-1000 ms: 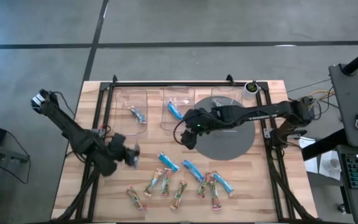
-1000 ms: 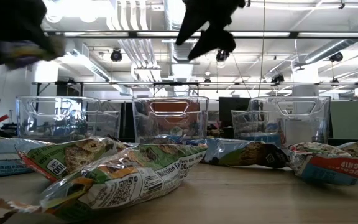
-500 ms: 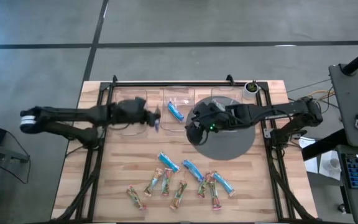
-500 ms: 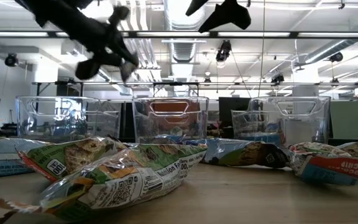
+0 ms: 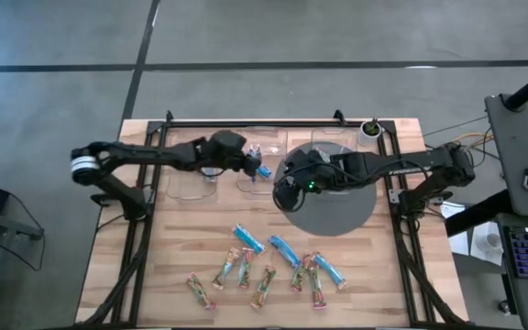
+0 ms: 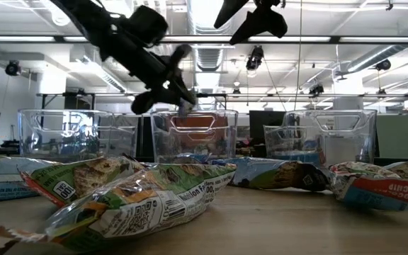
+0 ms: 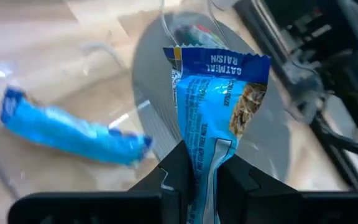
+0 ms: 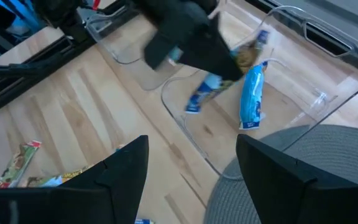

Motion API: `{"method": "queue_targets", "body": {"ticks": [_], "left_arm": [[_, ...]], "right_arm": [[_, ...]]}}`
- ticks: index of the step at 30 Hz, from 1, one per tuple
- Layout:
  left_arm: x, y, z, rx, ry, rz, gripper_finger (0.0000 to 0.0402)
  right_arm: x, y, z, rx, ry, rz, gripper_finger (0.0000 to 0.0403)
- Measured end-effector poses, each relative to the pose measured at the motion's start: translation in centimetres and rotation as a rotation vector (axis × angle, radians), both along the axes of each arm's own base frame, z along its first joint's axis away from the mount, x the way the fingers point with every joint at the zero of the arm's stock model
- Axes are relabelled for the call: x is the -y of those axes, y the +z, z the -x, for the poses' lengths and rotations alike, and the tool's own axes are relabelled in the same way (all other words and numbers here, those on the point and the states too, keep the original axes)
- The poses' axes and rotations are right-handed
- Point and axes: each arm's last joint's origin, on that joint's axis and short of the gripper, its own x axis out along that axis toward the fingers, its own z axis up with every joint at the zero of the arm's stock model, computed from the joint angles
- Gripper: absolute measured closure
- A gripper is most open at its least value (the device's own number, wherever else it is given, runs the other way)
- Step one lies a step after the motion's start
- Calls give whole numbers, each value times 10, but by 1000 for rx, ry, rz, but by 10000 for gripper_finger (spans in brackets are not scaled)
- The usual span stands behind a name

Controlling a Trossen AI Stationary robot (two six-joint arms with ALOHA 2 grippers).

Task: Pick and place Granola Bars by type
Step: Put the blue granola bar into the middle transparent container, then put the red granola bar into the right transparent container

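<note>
My left gripper (image 5: 250, 162) hangs above the middle clear bin (image 5: 260, 147) and is shut on a bright blue granola bar (image 7: 219, 106). Another blue bar (image 7: 73, 130) lies flat on that bin's floor (image 8: 252, 96). My right gripper (image 5: 285, 196) waits open over the edge of the grey round mat (image 5: 337, 206), just right of the middle bin, touching nothing. Several more bars, blue ones and tan/green ones (image 5: 264, 270), lie scattered on the table's near half. In the low view my left gripper (image 6: 167, 95) hovers over the bins. My left gripper pinches the blue bar between its two fingers around the middle of the wrapper (image 7: 202, 163). The bar sticks out on both sides of the fingers. It is lifted clear, above the middle bin and over the bar lying there.
Three clear bins stand in a row along the table's far part: left (image 5: 191, 170), middle and right (image 5: 333, 142). A black frame rail (image 5: 273, 122) runs behind them. Bare wood (image 5: 181, 247) lies on the near left.
My left gripper, holding the blue bar throughout, swung up from the near left of the table toward the far edge, then rightward past the left bin to above the middle bin. My right gripper stayed about where it was, open.
</note>
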Motion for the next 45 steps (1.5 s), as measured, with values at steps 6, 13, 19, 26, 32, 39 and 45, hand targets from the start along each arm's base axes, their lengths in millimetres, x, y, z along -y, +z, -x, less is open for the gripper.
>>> {"method": "queue_targets", "body": {"ticks": [6,13,19,26,32,39,45], "left_arm": [[-20,-3,-16,-26,18,-25,353],[-28,-12,-16,-49,-25,41,276],[-20,6,-11,2,-62,11,248],[-13,28,13,-70,-68,-71,248],[19,38,45,-239,-216,-76,248],[78,52,77,-189,-271,-137,248],[112,53,98,-129,-195,-178,248]], "right_arm": [[0,-2,2,-31,-2,0,170],[1,-5,5,-79,0,8,170],[5,-7,8,-116,6,23,170],[5,-13,12,-169,-12,10,170],[1,-22,13,-201,40,-45,170],[-18,-52,24,-340,143,-251,170],[-53,-75,37,-426,70,-467,170]]}}
